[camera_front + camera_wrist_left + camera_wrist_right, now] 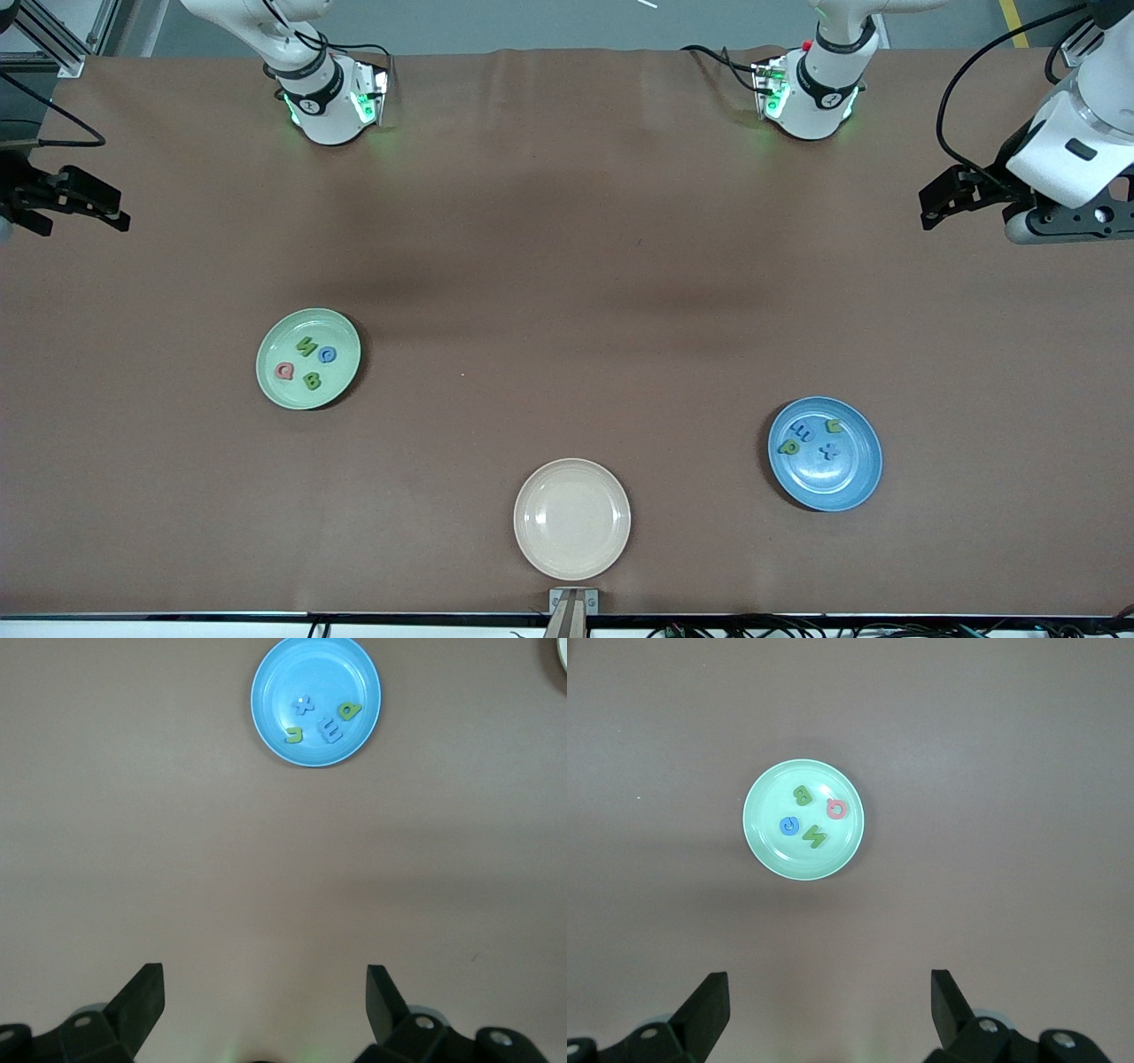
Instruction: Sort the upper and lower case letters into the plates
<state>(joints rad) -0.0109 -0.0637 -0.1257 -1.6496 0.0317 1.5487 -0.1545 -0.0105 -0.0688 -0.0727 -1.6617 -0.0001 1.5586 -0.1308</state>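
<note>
The mint green plate [282, 339] lies toward the right arm's end of the table and holds a green N [306, 346], a blue C [328, 355], a pink Q [284, 371] and a green B [311, 382]. It also shows in the right wrist view [766, 797]. The blue plate [837, 486] lies toward the left arm's end and holds a green u [833, 426], a blue E-like letter [804, 434], a green d [788, 447] and a blue x [828, 453]. It also shows in the left wrist view [310, 669]. My left gripper [926, 208] [266, 979] and right gripper [120, 211] [830, 983] hang open and empty, high over the table's ends.
A cream-beige plate [572, 518] with nothing in it lies near the table's front edge, between the two plates; its rim [563, 651] shows in the left wrist view. The arm bases [332, 102] [811, 97] stand along the table's back edge.
</note>
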